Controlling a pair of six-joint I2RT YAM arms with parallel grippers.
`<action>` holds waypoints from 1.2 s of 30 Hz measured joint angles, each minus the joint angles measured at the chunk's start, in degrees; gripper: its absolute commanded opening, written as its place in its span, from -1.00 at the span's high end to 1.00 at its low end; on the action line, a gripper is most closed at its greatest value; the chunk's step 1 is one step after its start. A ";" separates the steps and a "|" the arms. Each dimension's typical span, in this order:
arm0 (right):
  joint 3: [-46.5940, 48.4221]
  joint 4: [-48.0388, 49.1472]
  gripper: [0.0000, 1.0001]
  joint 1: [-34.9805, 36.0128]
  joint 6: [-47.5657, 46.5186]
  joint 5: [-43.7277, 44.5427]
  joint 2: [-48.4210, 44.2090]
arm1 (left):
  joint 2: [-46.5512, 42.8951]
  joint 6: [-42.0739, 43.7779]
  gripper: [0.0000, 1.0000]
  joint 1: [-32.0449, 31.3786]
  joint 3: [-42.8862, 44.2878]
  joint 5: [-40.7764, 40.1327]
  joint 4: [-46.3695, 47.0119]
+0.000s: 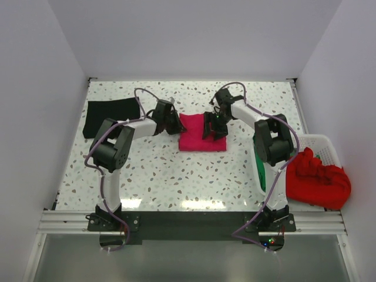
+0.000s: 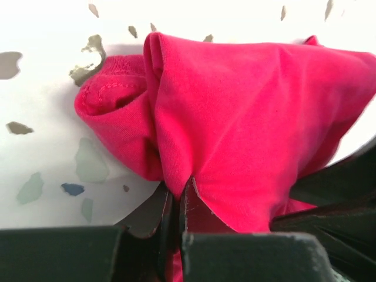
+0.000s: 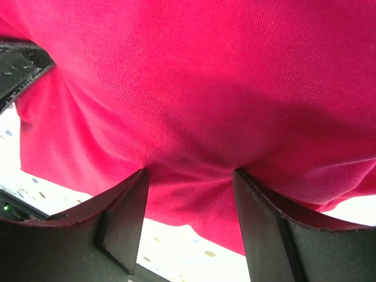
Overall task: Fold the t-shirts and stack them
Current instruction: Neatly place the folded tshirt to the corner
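Pinching the left edge of the magenta-pink t-shirt [image 1: 202, 141], my left gripper [image 2: 179, 197] is closed tight on a fold of its cloth, and the shirt lies folded into a rough rectangle near the middle of the table [image 1: 176, 170]. My right gripper [image 3: 191, 176] sits over the shirt's right part with its 2 fingers spread apart, tips against the fabric. A black t-shirt [image 1: 111, 116] lies flat at the far left, well apart, and a red t-shirt [image 1: 317, 179] heaps in the white basket [image 1: 326, 147] at the right edge.

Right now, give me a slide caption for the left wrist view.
Left gripper shut on the pink shirt, bunched over the speckled table.
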 measured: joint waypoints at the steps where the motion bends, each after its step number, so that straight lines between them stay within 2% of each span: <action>1: 0.02 -0.04 -0.27 0.09 0.00 0.00 0.00 | 0.00 1.01 1.00 -0.20 1.42 -1.20 -2.67; 11: 0.33 0.59 -0.28 1.92 -0.02 -1.18 0.00 | 0.35 17.79 1.00 -1.18 20.17 -12.50 -33.05; 17: 0.37 -0.20 -0.28 1.79 -0.24 -0.90 0.07 | 1.44 27.17 1.00 -1.07 29.14 -21.53 -44.94; 25: 0.20 -1.73 -0.28 1.29 -0.44 0.09 0.17 | 3.26 34.62 1.00 -0.13 30.91 -33.77 -53.96; 36: -0.85 -1.66 -0.29 1.27 -0.52 0.02 -0.15 | 4.28 41.27 1.00 2.01 38.99 -42.66 -58.93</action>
